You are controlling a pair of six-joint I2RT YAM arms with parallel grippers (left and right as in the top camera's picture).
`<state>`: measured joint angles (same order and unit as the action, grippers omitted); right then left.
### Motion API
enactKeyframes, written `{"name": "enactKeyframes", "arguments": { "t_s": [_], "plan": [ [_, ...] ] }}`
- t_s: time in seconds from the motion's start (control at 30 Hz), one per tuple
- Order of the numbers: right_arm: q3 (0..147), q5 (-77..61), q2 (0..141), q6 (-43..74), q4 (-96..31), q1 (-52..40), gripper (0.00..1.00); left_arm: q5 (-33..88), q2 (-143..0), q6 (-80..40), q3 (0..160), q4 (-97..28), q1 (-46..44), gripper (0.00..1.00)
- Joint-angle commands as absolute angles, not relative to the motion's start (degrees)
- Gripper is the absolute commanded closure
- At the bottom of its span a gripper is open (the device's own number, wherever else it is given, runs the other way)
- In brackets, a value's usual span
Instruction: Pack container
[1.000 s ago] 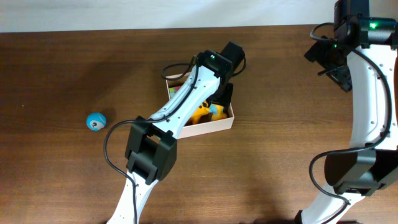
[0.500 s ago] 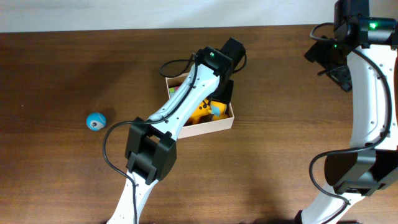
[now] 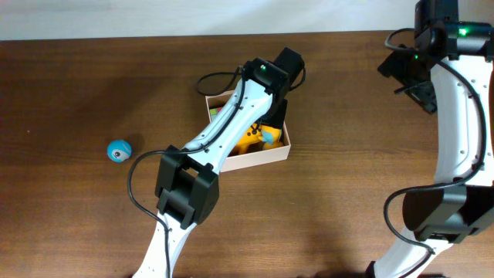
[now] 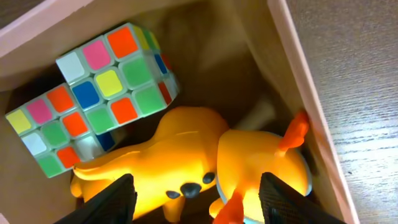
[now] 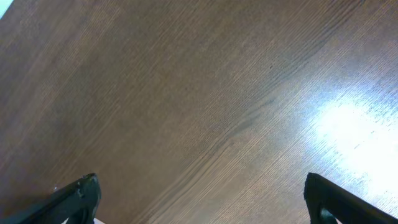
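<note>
The container [image 3: 261, 159] sits near the middle of the table [image 3: 347, 201], with bare wood on every side of it. The left arm reaches over the container from its near left corner and hides much of its rim from overhead.

The left end effector [image 4: 199, 202] hangs above the container, its fingers spread apart and gripping nothing. Directly beneath it lie two toys, pressed together. One is a yellow toy [image 4: 168, 165]. The other is a yellow toy with orange tips [image 4: 264, 158], whose orange tip touches the container's side wall [image 4: 298, 81]. A cube [image 4: 109, 93] lies against the adjoining wall and touches the yellow toy. Between the cube and the side wall a patch of tan floor [image 4: 211, 62] is uncovered.

A blue ball [image 3: 118, 150] rests on the table well apart from the container, on its left.

The right end effector [image 5: 202, 205] is far to the container's right, fully open over bare wood.
</note>
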<state>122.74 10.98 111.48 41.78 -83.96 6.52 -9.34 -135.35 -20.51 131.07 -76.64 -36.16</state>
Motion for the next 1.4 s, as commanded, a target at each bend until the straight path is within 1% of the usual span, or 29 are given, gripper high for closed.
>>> {"name": "enactKeyframes", "arguments": {
  "t_s": [0.0,0.27,0.57,0.9,1.37],
  "plan": [
    [123.3,11.1,111.0,42.0,-84.0,6.8,0.01,-10.4,-135.8,-19.9,131.2,-76.8,-35.6,0.35],
    [123.3,11.1,111.0,42.0,-84.0,6.8,0.01,-10.3,-136.0,-21.4,127.4,-75.9,-35.7,0.35],
    [123.3,11.1,111.0,42.0,-84.0,6.8,0.01,-10.3,-136.4,-21.6,127.4,-75.3,-36.8,0.35],
    [123.3,11.1,111.0,42.0,-84.0,6.8,0.01,-10.2,-141.1,-22.2,127.4,-75.0,-37.7,0.35],
    [123.3,11.1,111.0,42.0,-84.0,6.8,0.01,-10.4,-141.0,-22.2,130.5,-76.8,-37.2,0.35]
  ]
}}
